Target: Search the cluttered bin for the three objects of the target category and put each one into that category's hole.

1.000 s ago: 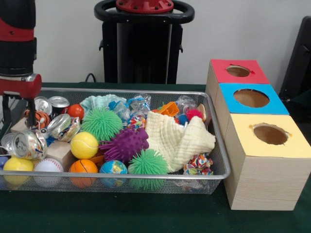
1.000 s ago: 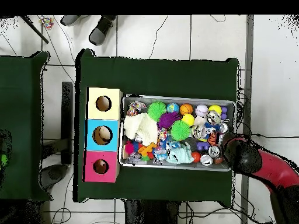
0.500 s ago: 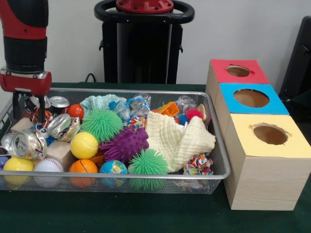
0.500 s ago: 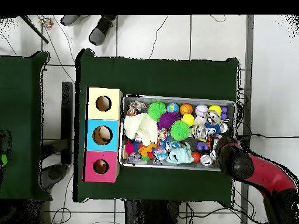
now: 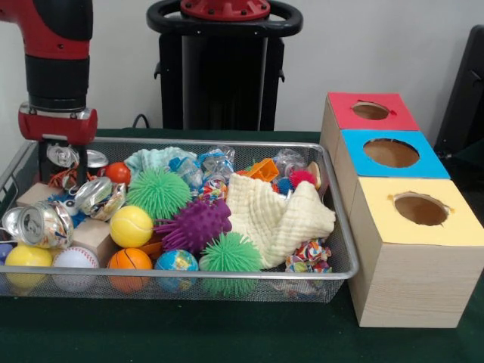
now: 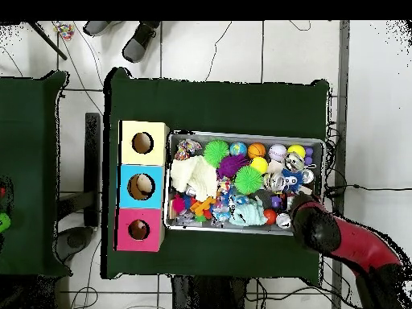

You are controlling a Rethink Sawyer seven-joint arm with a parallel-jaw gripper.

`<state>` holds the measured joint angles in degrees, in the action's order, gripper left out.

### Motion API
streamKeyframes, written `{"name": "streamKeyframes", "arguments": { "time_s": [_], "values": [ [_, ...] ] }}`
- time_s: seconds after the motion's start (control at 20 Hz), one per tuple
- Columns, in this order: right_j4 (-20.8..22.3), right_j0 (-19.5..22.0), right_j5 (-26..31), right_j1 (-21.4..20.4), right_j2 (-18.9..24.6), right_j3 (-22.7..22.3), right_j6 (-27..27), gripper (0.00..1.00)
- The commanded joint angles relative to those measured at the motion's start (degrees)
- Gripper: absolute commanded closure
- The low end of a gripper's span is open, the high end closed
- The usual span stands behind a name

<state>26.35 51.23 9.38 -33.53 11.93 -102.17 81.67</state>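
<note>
Pincer [image 5: 59,168]: it hangs straight down at the far left corner of the wire bin [image 5: 333,227], its dark fingers [image 5: 43,162] dipping among the cans; from where I stand I cannot tell whether they are spread or pressed together.
Arm [image 5: 59,68]: an upright red and black column with a red collar just above the pincer; in the overhead view it [image 6: 354,245] reaches in slantwise from the lower right corner of the table.
Right at the pincer: a silver can [image 5: 94,159] with its round top showing, touching a small red ball [image 5: 118,172].
Just below the pincer: crushed shiny cans, one [image 5: 98,197] beside the fingers and a bigger one [image 5: 41,224] nearer the bin's front left.
Further toward me: a yellow tennis ball [image 5: 131,225], a white baseball [image 5: 73,259], a small basketball [image 5: 129,259] and a globe ball [image 5: 175,262] along the front wall.
To the pincer's right in the front view: a green spiky ball [image 5: 158,193], a purple spiky ball [image 5: 195,224], a second green spiky ball [image 5: 231,253], then a cream cloth [image 5: 276,215].
Well apart from the pincer, beyond the bin's other end: three boxes in a row, each with a round hole on top, red box [image 5: 370,111] farthest, blue box [image 5: 392,153] in the middle, yellow box [image 5: 417,212] nearest me.
</note>
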Motion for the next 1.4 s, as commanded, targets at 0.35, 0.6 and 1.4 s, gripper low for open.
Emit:
{"name": "streamKeyframes", "arguments": {
  "time_s": [0.35,0.6,1.4],
  "values": [
    [0.68,2.42,-2.21,1.09,2.7,-6.13,7.3,1.0],
    [-0.96,3.59,-2.9,0.94,3.16,-7.1,9.03,1.0],
    [-2.73,7.99,2.86,-8.36,7.1,-11.91,6.33,1.0]
  ]
}}
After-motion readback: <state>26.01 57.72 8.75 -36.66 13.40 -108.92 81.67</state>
